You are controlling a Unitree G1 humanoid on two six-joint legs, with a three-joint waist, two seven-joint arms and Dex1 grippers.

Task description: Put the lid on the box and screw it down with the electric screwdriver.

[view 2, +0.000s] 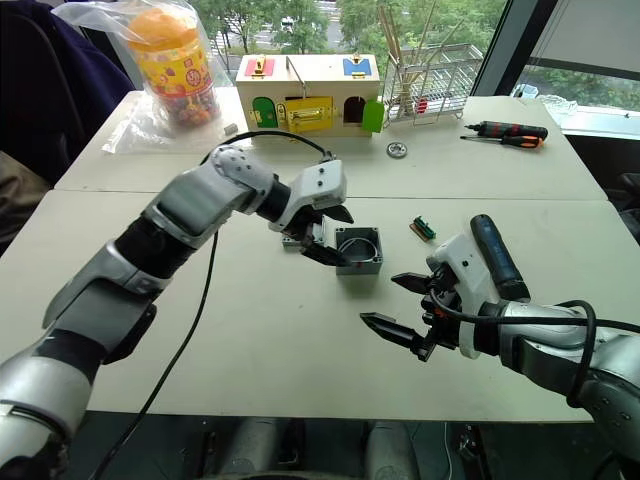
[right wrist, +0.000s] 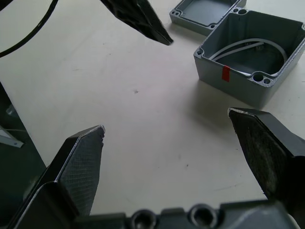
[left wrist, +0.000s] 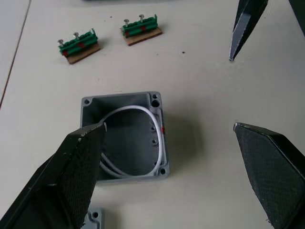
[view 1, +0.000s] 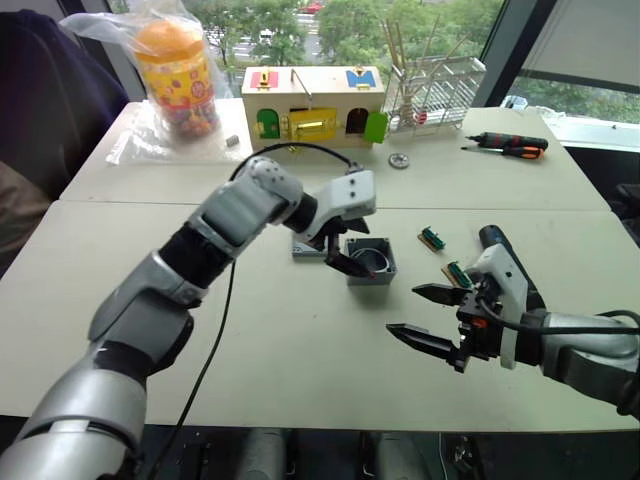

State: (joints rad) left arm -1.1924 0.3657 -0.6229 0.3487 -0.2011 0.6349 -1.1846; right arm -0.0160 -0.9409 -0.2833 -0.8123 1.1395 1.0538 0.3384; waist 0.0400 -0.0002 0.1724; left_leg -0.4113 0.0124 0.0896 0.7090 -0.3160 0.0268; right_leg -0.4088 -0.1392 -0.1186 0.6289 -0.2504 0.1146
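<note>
Nothing done yet: box (view 2: pixel 358 250) stands uncovered, lid (right wrist: pixel 202 14) lies beside it, electric screwdriver (view 2: pixel 497 257) untouched; left gripper (view 1: pixel 345 262) and right gripper (view 2: pixel 398 305) spread, empty.

Bright, even daylight comes through the windows (view 1: pixel 560 40) behind the tabletop (view 1: pixel 300 340), which looks pale and slightly washed out. The box (view 1: pixel 371 262) casts only a soft shadow on its near side. In the wrist views, the near pincer fingers (left wrist: pixel 78 171) are large and soft-edged.
</note>
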